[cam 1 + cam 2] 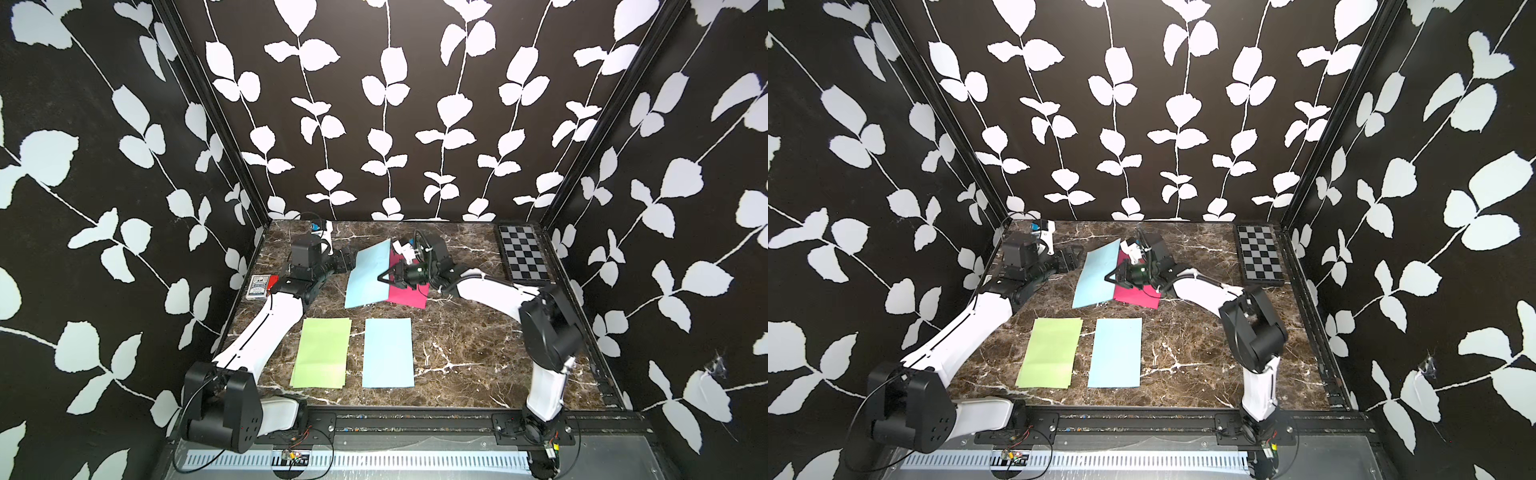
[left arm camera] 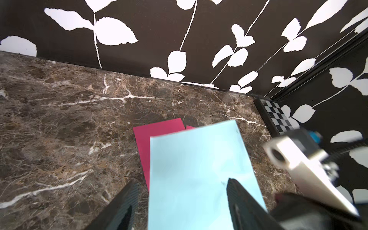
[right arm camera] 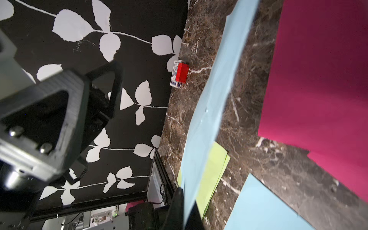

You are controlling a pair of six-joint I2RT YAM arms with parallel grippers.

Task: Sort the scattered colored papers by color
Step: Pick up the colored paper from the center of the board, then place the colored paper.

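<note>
In both top views a light blue paper (image 1: 368,272) (image 1: 1096,274) stands tilted up off the table. My right gripper (image 1: 381,277) (image 1: 1108,278) is shut on its right edge; the right wrist view shows the jaws pinching that sheet (image 3: 215,89). My left gripper (image 1: 352,259) (image 2: 181,199) is open, both fingers to the left of the sheet (image 2: 199,169) without touching it. Magenta papers (image 1: 409,296) (image 2: 159,131) (image 3: 318,79) lie flat under it. Nearer the front lie a light green paper (image 1: 322,353) (image 3: 213,173) and another light blue paper (image 1: 388,353) (image 3: 264,205), side by side.
A black-and-grey checkerboard (image 1: 523,255) lies in the far right corner. A small card box with a red block (image 1: 262,286) (image 3: 180,74) sits at the table's left edge. Patterned walls close three sides, and a black rail (image 1: 415,419) runs along the front.
</note>
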